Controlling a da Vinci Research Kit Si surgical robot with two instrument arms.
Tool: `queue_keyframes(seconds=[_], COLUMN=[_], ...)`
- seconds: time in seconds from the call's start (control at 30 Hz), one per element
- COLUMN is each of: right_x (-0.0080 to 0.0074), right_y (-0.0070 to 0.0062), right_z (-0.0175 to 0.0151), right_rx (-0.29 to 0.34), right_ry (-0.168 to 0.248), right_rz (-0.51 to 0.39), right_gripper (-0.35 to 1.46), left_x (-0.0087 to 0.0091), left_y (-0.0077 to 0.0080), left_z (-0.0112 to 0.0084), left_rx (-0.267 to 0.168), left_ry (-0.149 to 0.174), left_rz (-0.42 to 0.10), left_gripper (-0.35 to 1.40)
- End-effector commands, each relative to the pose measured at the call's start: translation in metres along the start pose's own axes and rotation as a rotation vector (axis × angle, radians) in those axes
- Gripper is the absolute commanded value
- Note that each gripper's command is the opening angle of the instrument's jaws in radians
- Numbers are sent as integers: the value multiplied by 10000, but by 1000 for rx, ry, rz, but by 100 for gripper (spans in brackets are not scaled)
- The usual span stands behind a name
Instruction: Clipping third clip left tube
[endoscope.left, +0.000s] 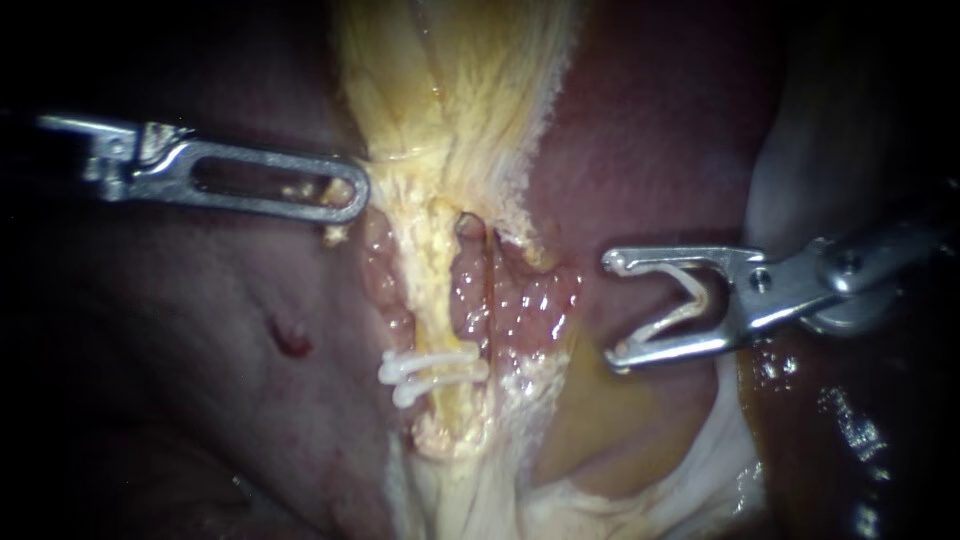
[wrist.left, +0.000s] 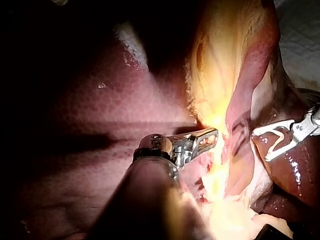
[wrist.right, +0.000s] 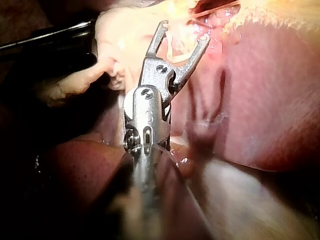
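Note:
A yellowish tube (endoscope.left: 428, 290) runs down the middle of the endoscope view, and two white clips (endoscope.left: 432, 370) sit across its lower part. Right beside it lies a pink tube (endoscope.left: 470, 295). From the left, my left instrument (endoscope.left: 350, 195) (wrist.left: 212, 136) has its slotted jaws shut on the edge of the yellow gallbladder tissue (endoscope.left: 450, 90). My right instrument (endoscope.left: 613, 310) (wrist.right: 182, 30) (wrist.left: 260, 145) comes in from the right. Its jaws stand wide apart and hold a white V-shaped clip (endoscope.left: 680, 305) (wrist.right: 177, 50). They are to the right of both tubes, not touching them.
Dark red liver (endoscope.left: 200, 400) lies on the left and more liver (endoscope.left: 650, 130) on the upper right. A small bleeding spot (endoscope.left: 290, 338) marks the left lobe. Pale membrane (endoscope.left: 720, 450) spreads below my right instrument.

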Motion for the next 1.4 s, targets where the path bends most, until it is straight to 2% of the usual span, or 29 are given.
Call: queue_keyframes(seconds=[0.03,0.4,0.7,0.93,1.27,1.4], right_x=[-1,2,-1,-16,-43,-47], right_y=[0,2,1,8,26,29], right_z=[4,60,87,99,105,106], right_rx=[0,22,38,43,43,47], right_ry=[0,15,21,23,21,22], right_rz=[2,38,63,81,114,123], right_gripper=[50,50,50,50,50,50], left_x=[0,3,3,4,5,6], left_y=[0,-1,-1,-2,-3,-3], left_z=[1,6,8,8,8,8], left_rx=[-1,-6,-6,-4,-2,0], left_ry=[0,-5,-5,-4,-2,-1], left_rz=[0,1,1,1,2,2], left_gripper=[-35,-35,-35,-35,-35,-35])
